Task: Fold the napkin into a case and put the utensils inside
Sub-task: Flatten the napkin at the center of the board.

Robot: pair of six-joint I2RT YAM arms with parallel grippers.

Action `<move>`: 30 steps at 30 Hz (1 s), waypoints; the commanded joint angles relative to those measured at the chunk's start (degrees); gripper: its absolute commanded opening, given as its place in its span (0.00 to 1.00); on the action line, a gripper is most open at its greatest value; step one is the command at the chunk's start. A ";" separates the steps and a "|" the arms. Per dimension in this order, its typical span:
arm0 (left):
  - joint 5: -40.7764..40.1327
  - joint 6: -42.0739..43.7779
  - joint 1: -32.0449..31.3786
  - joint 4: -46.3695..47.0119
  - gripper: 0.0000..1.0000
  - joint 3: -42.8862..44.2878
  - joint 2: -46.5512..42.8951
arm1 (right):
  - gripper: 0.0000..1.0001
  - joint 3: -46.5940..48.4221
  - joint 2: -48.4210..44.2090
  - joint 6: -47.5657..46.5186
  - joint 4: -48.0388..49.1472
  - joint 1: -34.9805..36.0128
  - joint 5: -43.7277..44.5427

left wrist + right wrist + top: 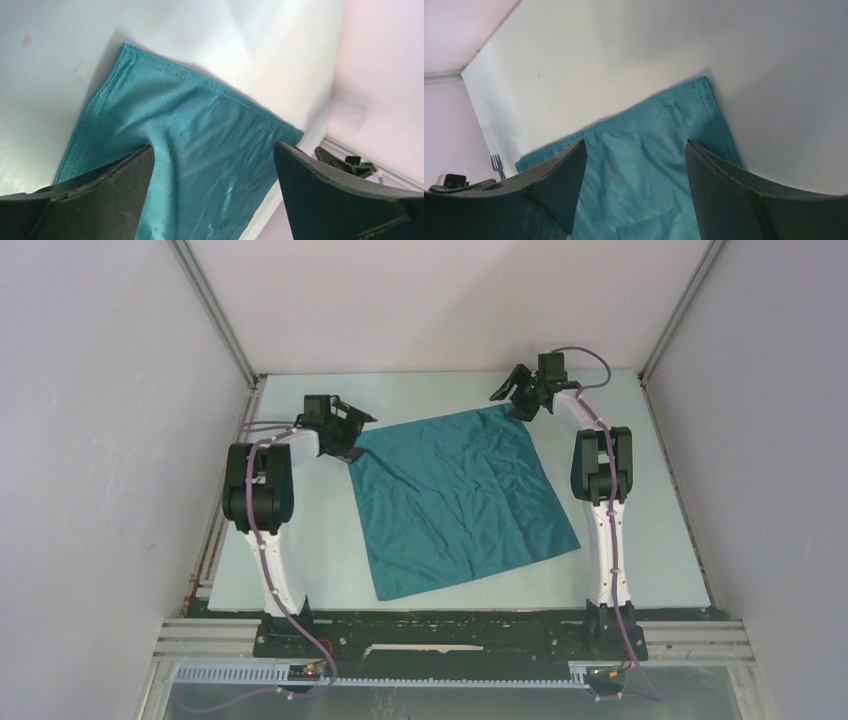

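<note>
Hovering at left: left end effector, black, two-fingered, jaws spread wide, nothing between them. It sits at the napkin's far-left corner; cannot tell if the lower finger touches the cloth.
Napkin: dark teal, roughly square fabric napkin, spread flat on the pale grey-white desk, turned a little so its corners point off-square. It lies between the two arms, unfolded, no case formed yet.
Handling guess: light, limp, thin; will drape and bunch, no stiffness. It shows soft wrinkles and may slide on the smooth desk when dragged.
Where to grip: judged best at the hemmed corners or edges; pinch low to catch one layer, since the flat middle gives nothing to pinch.
Right side: right end effector, black, released, jaws apart and empty, raised just over the far-right corner of the napkin.
Hidden: utensils not seen in the top view. The right wrist view has a tiny fork-shaped speck near its left side, too small to say what it is.
Cut off: both wrist views show only part of the cloth.
</note>
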 commanded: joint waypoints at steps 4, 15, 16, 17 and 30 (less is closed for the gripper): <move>-0.68 -1.81 2.47 -0.76 1.00 8.36 7.74 | 0.80 9.21 6.58 8.58 4.80 -0.47 2.16; -5.25 17.39 2.42 -21.59 1.00 31.36 9.73 | 0.84 16.10 10.88 11.33 7.95 -2.46 4.79; -6.21 19.08 2.23 -22.44 1.00 31.60 8.09 | 0.84 17.25 10.68 10.74 6.63 -2.68 4.19; -6.87 20.70 2.01 -23.24 1.00 31.64 6.24 | 0.84 18.39 10.04 9.08 5.04 -2.86 3.47; -5.02 30.14 -4.50 -22.04 1.00 -3.71 -30.83 | 0.90 -17.63 -30.62 -16.26 -17.62 4.84 21.87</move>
